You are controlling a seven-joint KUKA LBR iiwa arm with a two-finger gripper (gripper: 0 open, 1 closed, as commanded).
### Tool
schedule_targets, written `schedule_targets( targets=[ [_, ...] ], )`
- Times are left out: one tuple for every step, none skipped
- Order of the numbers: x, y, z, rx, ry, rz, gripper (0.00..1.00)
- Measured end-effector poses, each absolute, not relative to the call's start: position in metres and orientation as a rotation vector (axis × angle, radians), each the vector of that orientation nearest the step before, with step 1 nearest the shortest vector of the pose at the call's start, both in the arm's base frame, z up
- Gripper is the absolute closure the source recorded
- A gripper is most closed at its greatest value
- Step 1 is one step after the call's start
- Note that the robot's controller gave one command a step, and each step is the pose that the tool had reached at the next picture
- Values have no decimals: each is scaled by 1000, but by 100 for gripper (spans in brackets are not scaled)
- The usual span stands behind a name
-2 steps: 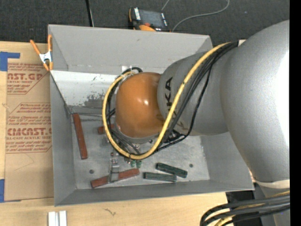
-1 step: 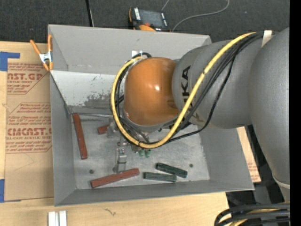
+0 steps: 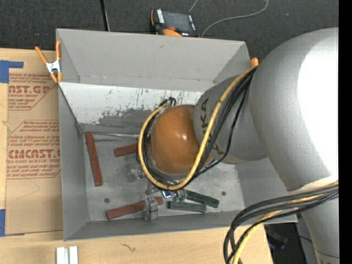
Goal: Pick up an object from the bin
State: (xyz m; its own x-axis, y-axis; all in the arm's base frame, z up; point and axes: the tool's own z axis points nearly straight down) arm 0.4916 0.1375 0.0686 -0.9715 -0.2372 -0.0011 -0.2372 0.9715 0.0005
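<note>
My gripper [image 3: 150, 203] reaches down from under the orange dome to the front middle of the bin floor. It sits right at the right end of a flat reddish-brown stick [image 3: 127, 211] that lies along the front wall. Just to its right lies a dark green elongated piece [image 3: 193, 202]. A short reddish-brown stick [image 3: 125, 150] pokes out from behind the dome at mid-floor.
A longer reddish-brown stick [image 3: 93, 159] lies near the left wall, pointing front to back. The arm and its cables cover the right half of the bin. The bin's back wall slopes steeply.
</note>
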Motion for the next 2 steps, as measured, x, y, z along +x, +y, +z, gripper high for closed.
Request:
schedule_targets(
  targets=[
    [491, 138, 70, -376, 3120, 2, 100],
    [537, 117, 230, -508, 3089, 0, 100]
  ],
)
